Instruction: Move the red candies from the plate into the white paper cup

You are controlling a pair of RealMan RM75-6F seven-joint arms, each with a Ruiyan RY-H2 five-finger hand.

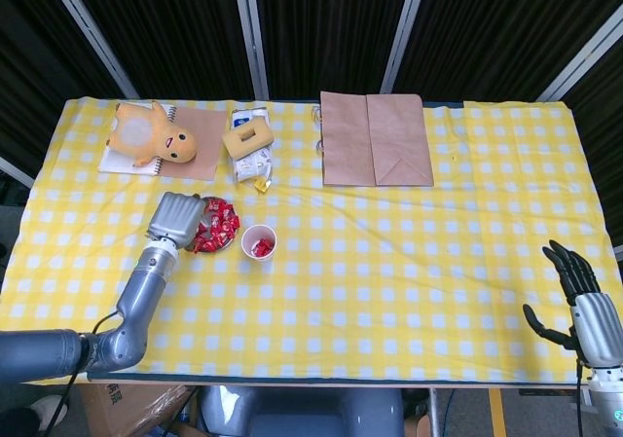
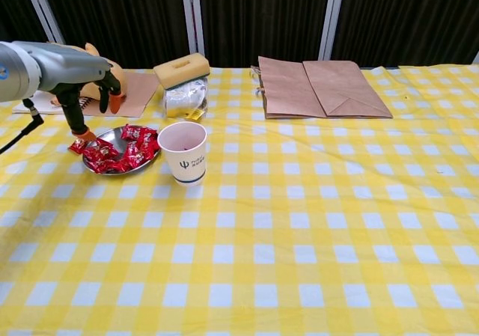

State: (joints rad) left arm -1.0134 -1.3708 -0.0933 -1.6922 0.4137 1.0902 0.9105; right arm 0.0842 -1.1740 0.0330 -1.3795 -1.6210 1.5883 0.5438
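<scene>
Several red candies [image 2: 120, 151] lie heaped on the plate [image 2: 101, 135] just under my left hand [image 2: 84, 83], fingers apart and empty, poised to pinch one for the white paper cup [image 2: 185, 151] just beside the plate.

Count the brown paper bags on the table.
1. A single bag lies flat at the far middle of the table, right of the sponge. None looks hidden.

head view high, looking steeply down on whole table [image 1: 409, 291], chest view lower, but well above the tabletop, looking down across it, both sharing tabletop
</scene>
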